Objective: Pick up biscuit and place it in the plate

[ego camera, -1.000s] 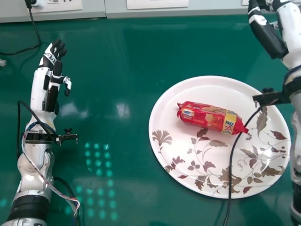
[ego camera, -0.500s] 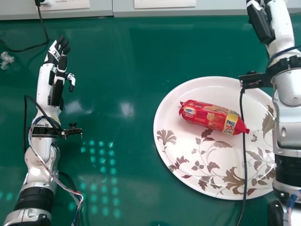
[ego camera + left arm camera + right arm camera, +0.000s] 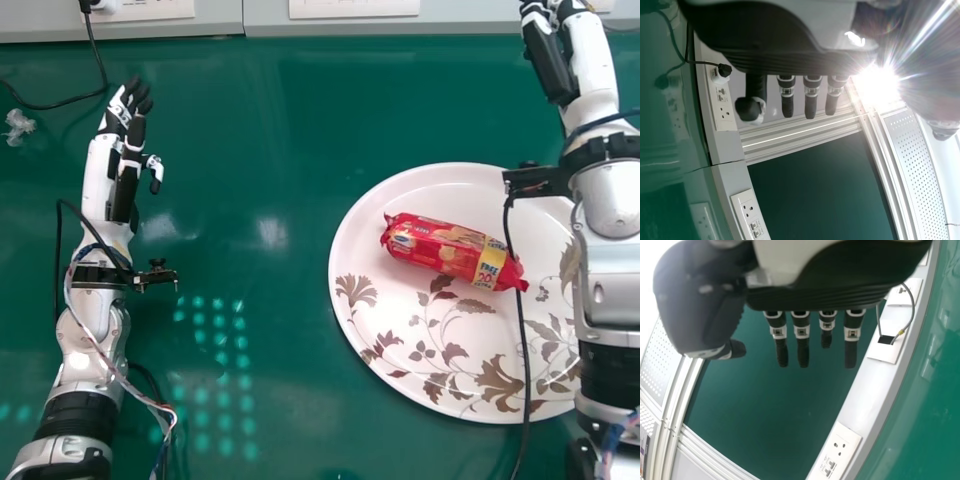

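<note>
The biscuit pack (image 3: 450, 250) lies on its side on the plate (image 3: 355, 315), a little toward twelve o'clock from the plate's middle. One end points between nine and ten o'clock, the yellow-banded end between three and four. The left hand (image 3: 130, 115) is off at about ten o'clock from the pack, open with its fingers straight; the right hand (image 3: 545, 60), toward one o'clock, is also wide open, and both are empty. The right arm (image 3: 610, 200) covers the plate's edge around three o'clock.

The pack should be light and fairly firm along its length, though its biscuits would crack under a hard squeeze. The film looks slick, so if it has to be lifted again, the best hold is around the middle with gentle, even pressure — the twisted ends would only crumple. It could roll a little if nudged.

Counted up: one biscuit pack, one plate, two hands, and one crumpled scrap (image 3: 18, 127) at the table's (image 3: 250, 400) ten o'clock side. The placing looks finished to me, with nothing left but keeping clear. One caution — the black cable (image 3: 522, 360) crosses in front of the banded end and might drag the pack if the right arm swings.
</note>
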Robot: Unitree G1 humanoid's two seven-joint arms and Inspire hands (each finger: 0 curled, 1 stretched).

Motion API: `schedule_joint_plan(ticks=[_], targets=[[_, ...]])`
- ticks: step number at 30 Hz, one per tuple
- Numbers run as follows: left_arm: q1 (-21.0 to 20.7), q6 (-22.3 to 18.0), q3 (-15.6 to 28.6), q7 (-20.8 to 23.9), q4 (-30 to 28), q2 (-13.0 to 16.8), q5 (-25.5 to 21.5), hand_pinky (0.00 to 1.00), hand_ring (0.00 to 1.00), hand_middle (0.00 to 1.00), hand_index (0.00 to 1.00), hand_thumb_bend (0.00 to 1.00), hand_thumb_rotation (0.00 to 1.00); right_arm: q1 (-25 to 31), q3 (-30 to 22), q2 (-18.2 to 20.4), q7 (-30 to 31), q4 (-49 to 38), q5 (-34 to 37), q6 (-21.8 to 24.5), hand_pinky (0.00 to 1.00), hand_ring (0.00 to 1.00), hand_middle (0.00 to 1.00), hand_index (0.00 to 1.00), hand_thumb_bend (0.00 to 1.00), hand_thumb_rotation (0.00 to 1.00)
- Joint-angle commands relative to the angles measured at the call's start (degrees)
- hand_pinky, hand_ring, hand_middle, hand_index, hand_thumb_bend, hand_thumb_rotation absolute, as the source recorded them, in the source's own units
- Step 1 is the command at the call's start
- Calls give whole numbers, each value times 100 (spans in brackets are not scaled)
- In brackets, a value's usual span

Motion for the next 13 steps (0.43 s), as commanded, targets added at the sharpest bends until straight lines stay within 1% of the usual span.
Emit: schedule_joint_plan(ticks=[1, 4, 8, 9, 11, 13], targets=[[499, -92, -126, 3, 507, -443, -30, 0, 100, 100, 100, 100, 87, 87, -62, 5, -1, -176, 112, 80, 78, 86, 89, 88, 49, 47], [498, -101, -123, 17, 524, -443, -41, 0, 100, 100, 100, 100, 86, 147, -92, -36, -1, -295, 112, 136, 80, 87, 89, 89, 50, 47], [526, -66, -133, 90, 494, -431, 17, 0, 100, 100, 100, 100, 87, 229, -204, -62, 35, -509, 178, 250, 78, 86, 89, 88, 50, 46], [541, -38, -140, 127, 473, -423, 54, 0, 100, 100, 100, 100, 88, 279, -196, -139, 52, -584, 112, 262, 77, 86, 90, 88, 50, 44], [557, -32, -146, 149, 453, -413, 70, 0, 100, 100, 100, 100, 88, 396, -204, -319, 128, -748, 17, 278, 75, 84, 88, 86, 49, 45], [571, -23, -150, 97, 426, -417, 4, 0, 100, 100, 100, 100, 87, 511, -291, -430, 232, -958, 66, 332, 75, 85, 88, 86, 46, 42]])
